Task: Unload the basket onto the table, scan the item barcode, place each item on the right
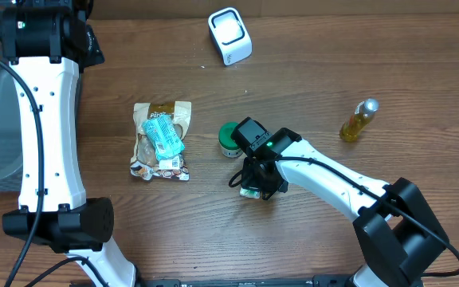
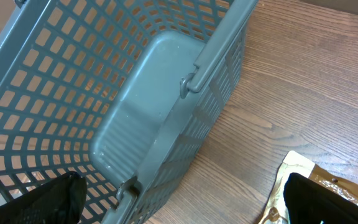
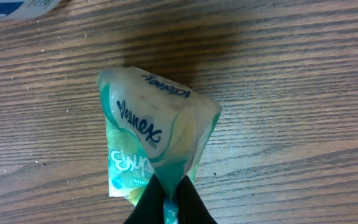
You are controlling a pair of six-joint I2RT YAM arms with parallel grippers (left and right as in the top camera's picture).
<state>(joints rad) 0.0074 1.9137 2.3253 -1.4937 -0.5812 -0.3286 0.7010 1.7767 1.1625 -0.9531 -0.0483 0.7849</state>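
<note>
Kleenex pack (image 3: 157, 143) pinched at one edge by right gripper (image 3: 168, 198), fingers pressed together on the wrap. Pack sits over the wood table (image 3: 291, 93), mid-table, just beside green tub (image 1: 229, 139). White scanner (image 1: 229, 36) well apart near the far edge. Left gripper (image 2: 185, 208) spread wide, empty, over grey basket (image 2: 154, 124).

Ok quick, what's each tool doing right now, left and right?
Left tool: open, holding nothing.
Right tool: closed on the Kleenex tissue pack.
</note>
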